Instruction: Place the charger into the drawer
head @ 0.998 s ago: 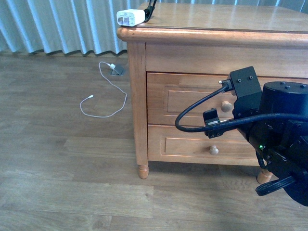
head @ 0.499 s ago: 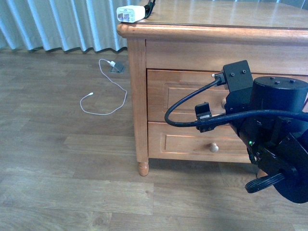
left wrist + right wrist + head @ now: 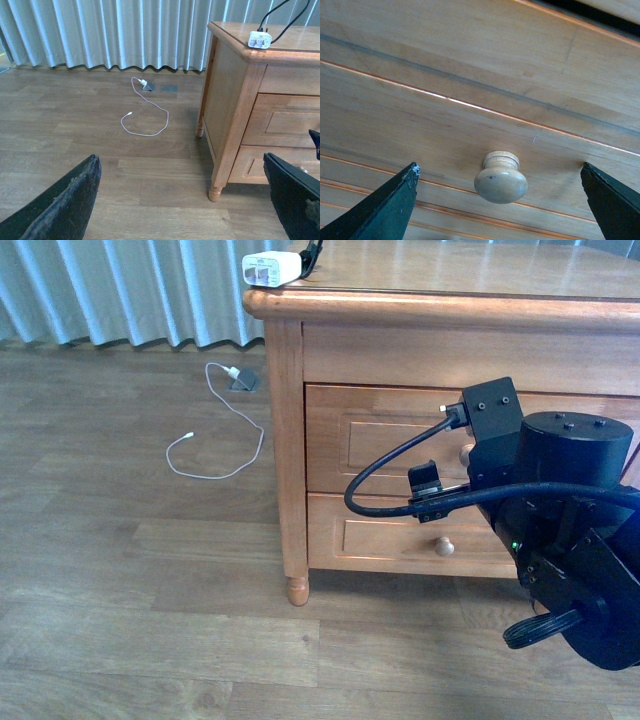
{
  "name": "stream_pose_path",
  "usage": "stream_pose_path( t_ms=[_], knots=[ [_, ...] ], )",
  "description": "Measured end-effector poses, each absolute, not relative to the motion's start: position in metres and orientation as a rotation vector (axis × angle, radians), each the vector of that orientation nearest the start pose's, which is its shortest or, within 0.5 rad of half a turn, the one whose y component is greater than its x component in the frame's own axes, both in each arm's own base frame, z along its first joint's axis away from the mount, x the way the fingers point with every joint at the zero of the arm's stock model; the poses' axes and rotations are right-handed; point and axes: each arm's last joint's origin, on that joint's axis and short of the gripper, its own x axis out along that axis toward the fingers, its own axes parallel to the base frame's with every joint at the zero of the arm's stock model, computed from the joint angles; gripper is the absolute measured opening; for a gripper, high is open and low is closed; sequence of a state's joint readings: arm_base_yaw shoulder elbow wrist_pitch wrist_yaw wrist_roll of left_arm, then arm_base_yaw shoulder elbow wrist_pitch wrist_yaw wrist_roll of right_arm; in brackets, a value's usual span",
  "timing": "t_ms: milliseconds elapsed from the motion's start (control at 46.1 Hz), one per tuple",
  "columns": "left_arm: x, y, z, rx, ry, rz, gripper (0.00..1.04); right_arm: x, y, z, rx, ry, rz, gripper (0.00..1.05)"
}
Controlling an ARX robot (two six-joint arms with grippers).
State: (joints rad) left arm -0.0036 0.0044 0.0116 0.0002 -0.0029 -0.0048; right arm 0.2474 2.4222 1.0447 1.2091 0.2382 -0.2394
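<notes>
Right gripper (image 3: 499,169) spread wide, fingers either side of knob (image 3: 501,177) on shut drawer (image 3: 390,445) — lined up to pull. Charger (image 3: 270,268) sits on floor left of nightstand (image 3: 450,285), 11 o'clock in front view. Left gripper (image 3: 181,159) spread, idle.

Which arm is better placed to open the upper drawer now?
Right. The right gripper is open and lined up on the knob of the drawer; the left gripper sits away from the nightstand.
</notes>
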Motion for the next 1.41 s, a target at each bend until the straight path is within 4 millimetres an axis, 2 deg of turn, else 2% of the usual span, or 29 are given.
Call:
stream_pose_path(
  t_ms=[239, 304, 564, 694, 738, 1215, 1280, 1410],
  knots=[
    [0.097, 0.0, 0.167, -0.005, -0.007, -0.001, 0.99, 0.408, 0.096, 0.029, -0.289, 0.168, 0.023, 0.95],
    [0.097, 0.0, 0.167, -0.005, -0.007, -0.001, 0.99, 0.409, 0.096, 0.028, -0.29, 0.169, 0.022, 0.83],
    [0.097, 0.0, 0.167, -0.005, -0.007, -0.001, 0.99, 0.41, 0.096, 0.028, -0.289, 0.167, 0.02, 0.5],
    [0.097, 0.0, 0.167, -0.005, -0.007, -0.001, 0.99, 0.411, 0.097, 0.028, -0.29, 0.164, 0.02, 0.27],
    [0.097, 0.0, 0.167, -0.005, -0.007, -0.001, 0.99, 0.41, 0.097, 0.028, -0.29, 0.165, 0.019, 0.24],
    [0.097, 0.0, 0.167, -0.005, -0.007, -0.001, 0.99, 0.406, 0.096, 0.029, -0.265, 0.181, 0.033, 0.23],
    [0.097, 0.0, 0.167, -0.005, -0.007, -0.001, 0.99, 0.402, 0.094, 0.031, -0.255, 0.19, 0.043, 0.23],
    [0.097, 0.0, 0.167, -0.005, -0.007, -0.001, 0.99, 0.371, 0.086, 0.038, -0.218, 0.258, 0.059, 0.23]
  ],
)
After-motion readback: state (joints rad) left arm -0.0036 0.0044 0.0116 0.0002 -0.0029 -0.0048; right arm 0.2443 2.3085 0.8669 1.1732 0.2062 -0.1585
